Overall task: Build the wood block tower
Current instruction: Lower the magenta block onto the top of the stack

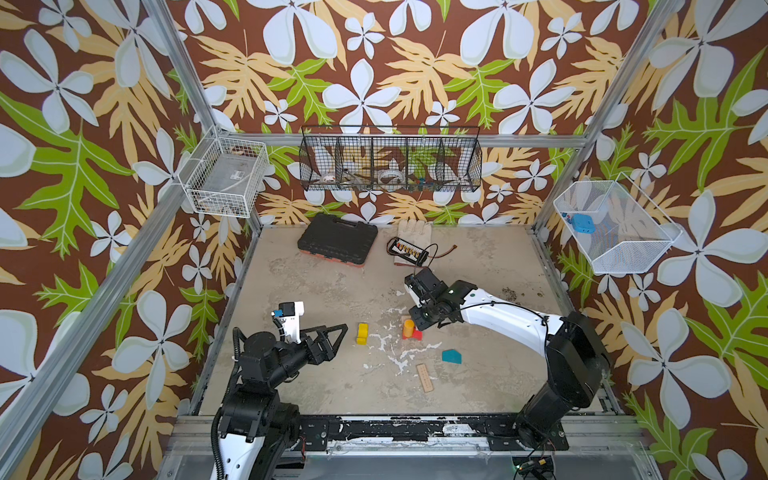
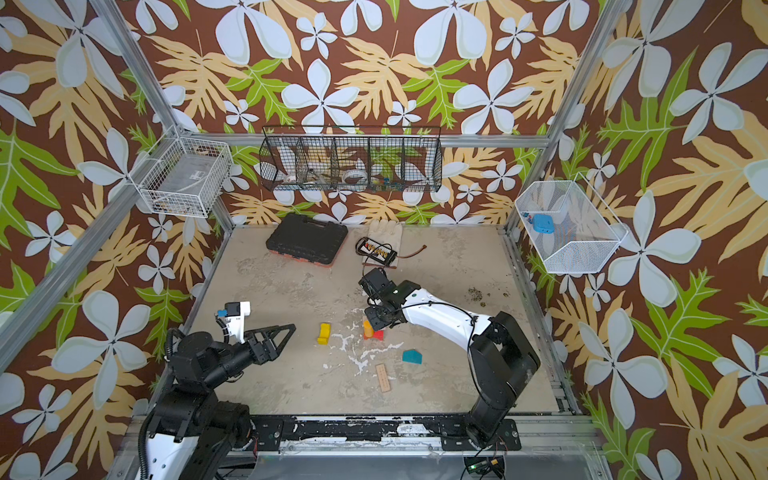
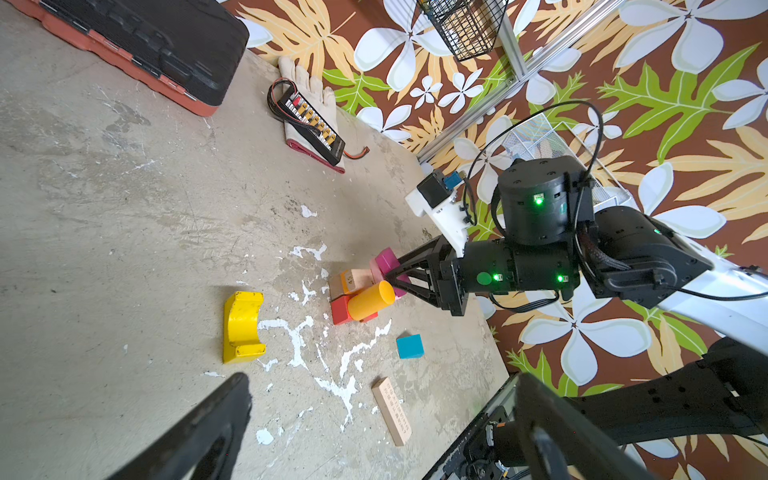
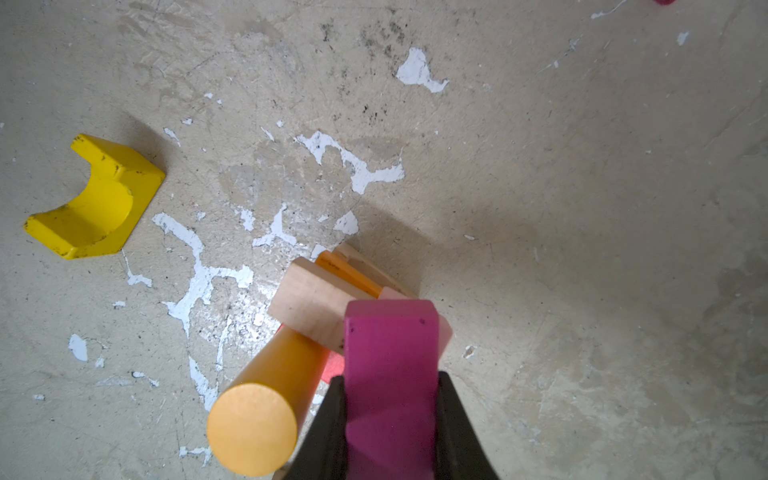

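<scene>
Bare floor [image 1: 332,291] lay open between the yellow arch [image 1: 362,333] and the stack [image 1: 409,330]. The right gripper [image 3: 392,277], clamped on the magenta block [image 4: 390,353], barred the stack's right side; the teal block [image 1: 452,356] and wood bar [image 1: 424,377] cluttered its near side

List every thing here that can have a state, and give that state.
left hand, open, empty.
right hand, shut on the magenta block.
magenta block, gripped, off the table.
orange cylinder, upright on the red block.
yellow arch, lying flat, alone.
teal block, lying flat, loose.
plain bar, lying flat, loose.
tool case, shut.
</scene>
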Available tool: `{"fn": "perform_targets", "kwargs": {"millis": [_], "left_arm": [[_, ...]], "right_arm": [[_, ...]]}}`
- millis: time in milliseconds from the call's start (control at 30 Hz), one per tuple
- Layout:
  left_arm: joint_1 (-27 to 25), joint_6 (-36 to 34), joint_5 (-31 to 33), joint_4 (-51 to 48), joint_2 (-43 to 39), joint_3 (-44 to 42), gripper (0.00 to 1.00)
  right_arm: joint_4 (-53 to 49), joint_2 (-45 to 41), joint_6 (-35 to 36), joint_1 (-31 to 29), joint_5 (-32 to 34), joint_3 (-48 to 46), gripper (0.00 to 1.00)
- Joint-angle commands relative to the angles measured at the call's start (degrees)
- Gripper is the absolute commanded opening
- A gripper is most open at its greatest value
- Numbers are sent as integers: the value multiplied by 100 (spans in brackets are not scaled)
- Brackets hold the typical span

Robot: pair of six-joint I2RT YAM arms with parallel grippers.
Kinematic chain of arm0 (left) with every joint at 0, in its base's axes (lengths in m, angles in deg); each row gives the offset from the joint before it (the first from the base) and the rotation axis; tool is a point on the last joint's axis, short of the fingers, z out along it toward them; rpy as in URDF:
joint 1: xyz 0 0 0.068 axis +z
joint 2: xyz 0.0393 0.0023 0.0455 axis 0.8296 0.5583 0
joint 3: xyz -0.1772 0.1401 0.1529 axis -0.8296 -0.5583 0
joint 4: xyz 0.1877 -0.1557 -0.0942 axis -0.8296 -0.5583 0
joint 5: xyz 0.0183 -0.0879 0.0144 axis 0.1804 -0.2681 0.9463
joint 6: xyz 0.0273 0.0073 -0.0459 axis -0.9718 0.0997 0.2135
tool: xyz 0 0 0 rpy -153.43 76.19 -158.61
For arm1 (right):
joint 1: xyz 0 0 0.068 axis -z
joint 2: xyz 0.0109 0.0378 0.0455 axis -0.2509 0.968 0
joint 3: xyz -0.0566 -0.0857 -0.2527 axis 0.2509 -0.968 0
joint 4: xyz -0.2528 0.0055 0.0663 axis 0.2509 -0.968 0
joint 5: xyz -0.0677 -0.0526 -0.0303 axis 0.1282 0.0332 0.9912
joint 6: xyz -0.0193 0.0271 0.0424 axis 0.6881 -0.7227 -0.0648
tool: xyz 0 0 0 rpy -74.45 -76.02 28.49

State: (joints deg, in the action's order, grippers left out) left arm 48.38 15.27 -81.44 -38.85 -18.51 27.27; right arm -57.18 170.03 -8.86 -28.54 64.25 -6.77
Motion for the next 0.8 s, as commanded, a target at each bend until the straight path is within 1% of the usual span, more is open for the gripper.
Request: {"fn": "perform_targets", "kwargs": {"millis": [0, 133, 167, 267, 333, 400, 500, 767], "left_arm": [[-8, 1, 24, 172, -27, 0, 100], [-8, 3, 19, 172, -18, 0, 100], [-7, 3, 22, 172, -23, 0, 100], [-5, 8, 24, 179, -19, -9, 100], [-6, 11, 20, 181, -19, -9, 100], [-8, 10, 26, 180, -21, -9, 100], [-11, 8, 20, 181, -19, -9, 100], [-7, 11, 24, 180, -18, -18, 100]], "right_arm": [[-26, 31, 58, -7, 82, 59, 17], [-25, 65, 76, -8, 60, 70, 19], [-24, 82, 72, -6, 57, 74, 21], [-42, 102, 55, 0, 75, 91, 27], [-55, 94, 59, -9, 86, 96, 35], [-68, 79, 50, -4, 100, 126, 40], [-113, 73, 50, -8, 121, 182, 42], [-261, 48, 36, -4, 278, 420, 43]]}}
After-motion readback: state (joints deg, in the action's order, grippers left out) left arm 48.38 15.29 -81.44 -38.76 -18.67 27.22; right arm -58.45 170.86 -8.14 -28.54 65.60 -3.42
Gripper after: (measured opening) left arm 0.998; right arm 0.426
